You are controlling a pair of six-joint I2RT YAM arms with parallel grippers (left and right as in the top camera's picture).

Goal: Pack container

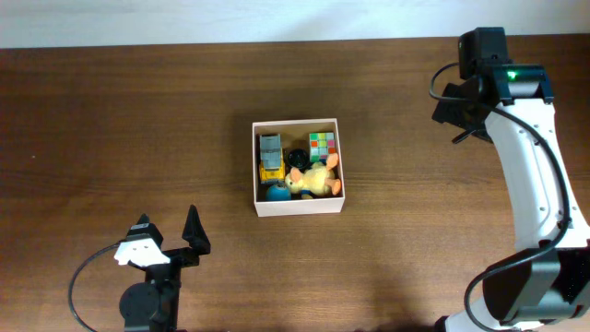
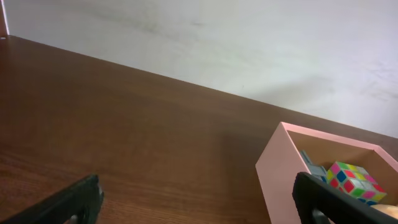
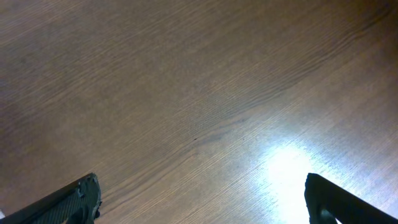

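Observation:
The container [image 1: 300, 205] is a square white-walled box in the middle of the table. Inside lie a colourful puzzle cube [image 1: 323, 144], a grey and yellow toy truck [image 1: 270, 157], a yellow plush duck [image 1: 316, 180], a black item [image 1: 297, 159] and a blue item [image 1: 277, 194]. My left gripper [image 1: 169, 238] is open and empty near the front left, well clear of the box. The left wrist view shows the box wall [image 2: 280, 174] and the cube [image 2: 353, 180] at the lower right. My right gripper [image 1: 456, 109] is open and empty at the far right; its view [image 3: 202, 199] shows only bare wood.
The brown wooden table [image 1: 138, 120] runs to a pale wall [image 2: 249, 43] at the back. The right arm's white links [image 1: 535, 175] reach along the right edge. A bright light glare [image 3: 289, 168] lies on the wood under the right gripper.

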